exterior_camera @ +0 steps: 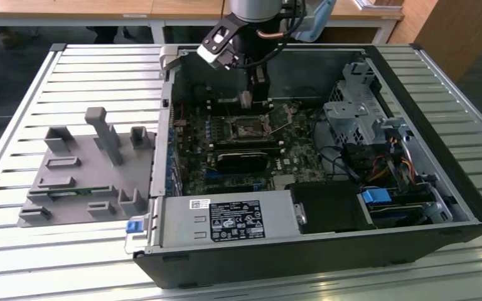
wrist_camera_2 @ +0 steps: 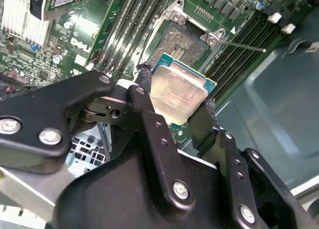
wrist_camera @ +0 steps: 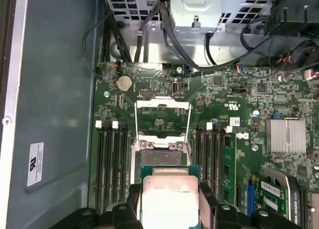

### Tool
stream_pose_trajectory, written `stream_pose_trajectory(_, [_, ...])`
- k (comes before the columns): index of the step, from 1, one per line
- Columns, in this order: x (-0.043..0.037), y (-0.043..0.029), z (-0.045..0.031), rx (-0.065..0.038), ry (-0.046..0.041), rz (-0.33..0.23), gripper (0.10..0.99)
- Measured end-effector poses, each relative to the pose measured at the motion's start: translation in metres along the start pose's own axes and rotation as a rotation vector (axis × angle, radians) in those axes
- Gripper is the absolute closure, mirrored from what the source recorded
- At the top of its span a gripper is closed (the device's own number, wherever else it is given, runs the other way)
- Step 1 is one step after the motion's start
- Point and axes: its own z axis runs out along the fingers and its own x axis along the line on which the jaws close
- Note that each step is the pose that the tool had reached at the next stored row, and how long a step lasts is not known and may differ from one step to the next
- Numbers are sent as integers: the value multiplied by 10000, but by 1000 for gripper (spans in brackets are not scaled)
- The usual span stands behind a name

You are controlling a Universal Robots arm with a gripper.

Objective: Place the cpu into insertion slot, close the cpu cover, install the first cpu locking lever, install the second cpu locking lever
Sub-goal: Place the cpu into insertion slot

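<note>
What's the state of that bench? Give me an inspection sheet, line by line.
Surface: slatted metal table carrying an open computer case.
Job's things: chip held just short of the socket, not seated; socket empty; cover open; one lever unlatched.
Clutter: grey fixture tray beside the case, on the exterior view's left.
Gripper: gripper shut on the chip's edges.
Cables: black bundle and coloured wires inside the case.
Surroundings: desks and a wooden cabinet behind the table.
</note>
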Motion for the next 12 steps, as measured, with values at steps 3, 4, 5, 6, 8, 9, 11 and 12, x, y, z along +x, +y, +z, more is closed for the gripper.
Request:
stream_pose_trajectory(3, [0, -2, 24, 2, 9, -94, 545])
stream_pose_trajectory(4, [2, -2, 30, 3, 8, -101, 545])
stream_pose_trajectory(5, [4, -2, 36, 3, 8, -101, 545])
stream_pose_trajectory(6, [5, -3, 42, 2, 10, -102, 545])
stream_pose_trajectory(8, [6, -5, 59, 1, 13, -100, 545])
stream_pose_trajectory(9, [9, -6, 73, 4, 10, -100, 545])
stream_pose_trajectory(11, [18, -9, 108, 10, 6, -100, 545])
stream_pose_trajectory(12, [23, -10, 126, 14, 6, -100, 545])
